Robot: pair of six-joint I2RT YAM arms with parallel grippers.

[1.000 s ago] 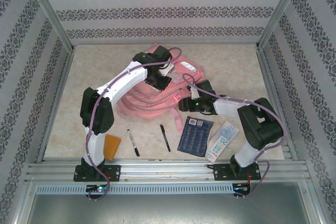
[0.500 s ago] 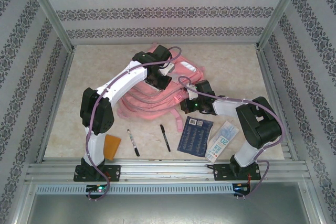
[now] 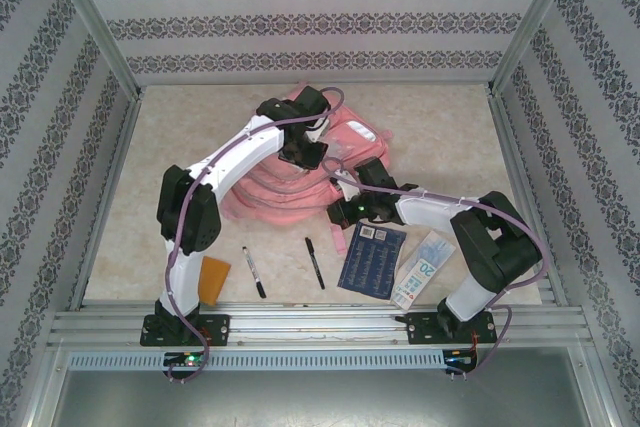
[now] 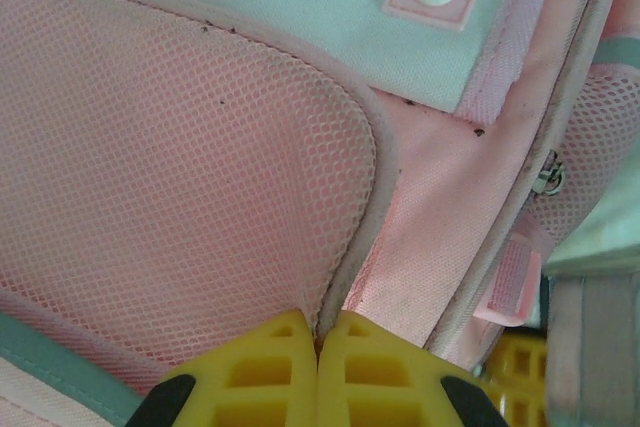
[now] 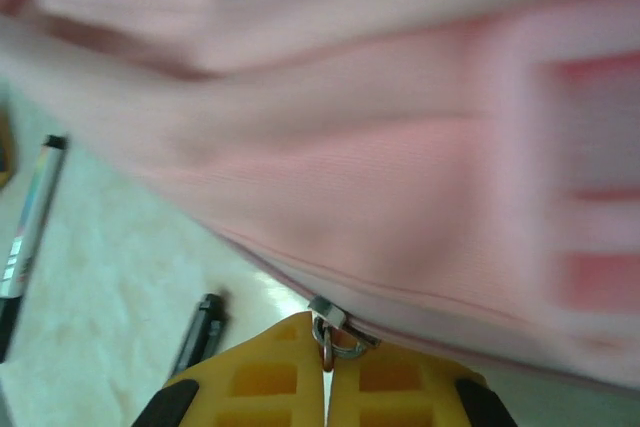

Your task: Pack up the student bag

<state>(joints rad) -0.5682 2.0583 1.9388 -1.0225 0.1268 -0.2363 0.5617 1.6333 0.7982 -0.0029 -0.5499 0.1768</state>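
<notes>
Large pink cloth backpack [image 4: 430,207]: matt woven fabric, with coarse open-mesh panel [image 4: 180,177]. Small silver zipper ring [image 5: 338,339]: glossy metal. Beige marbled tabletop [image 3: 440,127]: smooth

Beige marbled table [image 3: 440,127]; pink bag [image 3: 285,197] lies about centre. Along the near edge: orange pad [image 3: 214,278] at 8 o'clock, pen [image 3: 253,271] at 7, second pen [image 3: 315,263] at 6. Dark booklet [image 3: 372,260] at 5, pale packet [image 3: 422,269] just beside it at 4.

The student bag [image 3: 285,192] blocks the worktop's [image 3: 450,137] middle. A marker [image 3: 253,271], black pen [image 3: 315,263], blue booklet [image 3: 372,259] and packet [image 3: 422,269] crowd the near edge. The far corners lie open.
</notes>
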